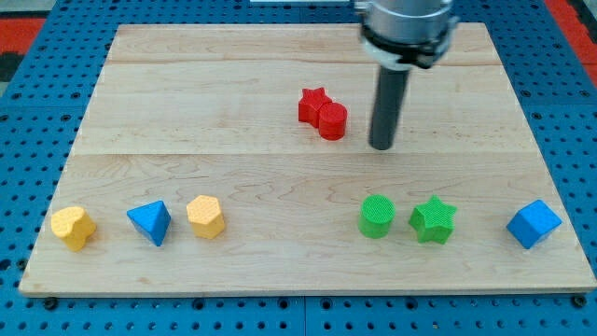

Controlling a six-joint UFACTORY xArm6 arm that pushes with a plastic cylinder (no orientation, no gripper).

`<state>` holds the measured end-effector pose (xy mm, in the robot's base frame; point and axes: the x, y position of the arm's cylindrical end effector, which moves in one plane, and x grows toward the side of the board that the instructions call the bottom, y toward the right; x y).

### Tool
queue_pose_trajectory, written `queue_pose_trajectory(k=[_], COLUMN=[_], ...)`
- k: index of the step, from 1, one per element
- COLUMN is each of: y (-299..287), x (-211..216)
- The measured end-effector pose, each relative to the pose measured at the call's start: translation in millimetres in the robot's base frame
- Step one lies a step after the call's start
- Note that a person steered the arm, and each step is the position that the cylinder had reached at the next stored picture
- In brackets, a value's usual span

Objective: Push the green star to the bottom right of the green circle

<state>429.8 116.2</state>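
The green star lies on the wooden board near the view's bottom right. The green circle stands just to its left, a small gap between them. My tip is at the end of the dark rod, above both green blocks in the view and apart from them. It is a little to the right of the red blocks and touches no block.
A red star and a red circle touch near the board's middle top. A blue cube sits at far right. A yellow heart, a blue pyramid and a yellow hexagon line the bottom left.
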Motion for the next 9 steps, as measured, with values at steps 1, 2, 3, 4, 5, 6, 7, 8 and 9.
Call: queue_pose_trajectory(k=[1, 2, 3, 4, 5, 6, 7, 8, 9], y=[7, 7, 8, 8, -2, 12, 12, 21, 49], x=[0, 0, 0, -12, -25, -24, -26, 7, 61])
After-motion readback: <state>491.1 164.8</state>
